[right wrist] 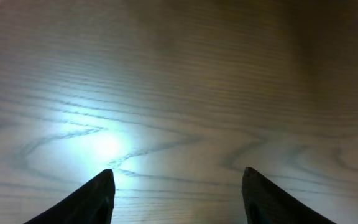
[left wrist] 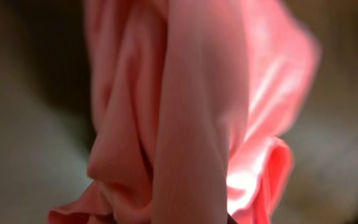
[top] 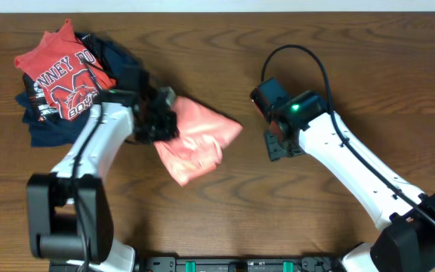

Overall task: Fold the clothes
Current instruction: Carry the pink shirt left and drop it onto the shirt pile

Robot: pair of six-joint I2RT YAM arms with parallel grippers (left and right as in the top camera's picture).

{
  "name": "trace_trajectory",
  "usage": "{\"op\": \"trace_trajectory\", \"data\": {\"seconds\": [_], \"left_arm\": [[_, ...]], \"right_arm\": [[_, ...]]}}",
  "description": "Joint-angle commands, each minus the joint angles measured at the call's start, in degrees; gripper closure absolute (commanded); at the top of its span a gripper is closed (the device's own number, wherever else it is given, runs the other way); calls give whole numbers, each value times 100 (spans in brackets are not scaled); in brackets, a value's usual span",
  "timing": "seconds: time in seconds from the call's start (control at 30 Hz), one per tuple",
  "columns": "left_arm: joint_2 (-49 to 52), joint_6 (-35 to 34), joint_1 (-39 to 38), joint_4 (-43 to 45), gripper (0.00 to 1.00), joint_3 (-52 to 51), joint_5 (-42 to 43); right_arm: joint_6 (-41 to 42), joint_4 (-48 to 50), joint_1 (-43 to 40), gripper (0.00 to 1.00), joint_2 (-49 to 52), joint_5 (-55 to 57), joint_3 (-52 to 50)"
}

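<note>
- While the left gripper (top: 157, 117) pinches the pink T-shirt (top: 198, 140) by its left edge, the shirt hangs bunched up over the middle of the table (top: 353, 45). It is not flat.
- Seen from the left wrist, pink cloth fills the picture in soft folds right by the camera. The fingers do not show there.
- The right gripper (top: 276, 143) hangs over bare wood to the right of the shirt and does not touch it. Its jaws are spread, with nothing between them.
- I think the job now is to open the shirt out flat, because a crumpled shirt cannot be folded well.
- To do it well, the left arm should lift slowly so the cloth falls open.
- Then the right gripper should take an edge far from the left one, and both should pull apart gently.
- The cloth looks thin and soft, so it may slip or bunch again.
- A red shirt (top: 63, 79) lies on dark navy clothes (top: 47, 125) at the far left, near the left arm.
- A pull to the left could bump that pile or mix it in.
</note>
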Motion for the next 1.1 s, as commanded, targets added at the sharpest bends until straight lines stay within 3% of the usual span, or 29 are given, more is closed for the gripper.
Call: {"op": "trace_trajectory", "data": {"seconds": [0.0, 0.2, 0.57, 0.8, 0.9, 1.07], "left_arm": [[-378, -74, 317, 85, 94, 487, -922], [-695, -72, 857, 920, 94, 662, -1902], [-745, -205, 1878, 2846, 94, 664, -1934], [-612, -1069, 2667, 3692, 93, 662, -1932], [-389, -1333, 2940, 3779, 83, 662, -1932], [22, -1499, 3265, 3744, 33, 662, -1412]], "right_arm": [[116, -7, -184, 36, -149, 153, 90], [114, -13, -367, 36, -160, 153, 90], [146, -4, -391, 36, -160, 151, 90], [177, 20, -391, 36, -160, 129, 90], [177, 22, -391, 35, -160, 129, 90], [177, 22, -391, 35, -160, 129, 90]]}}
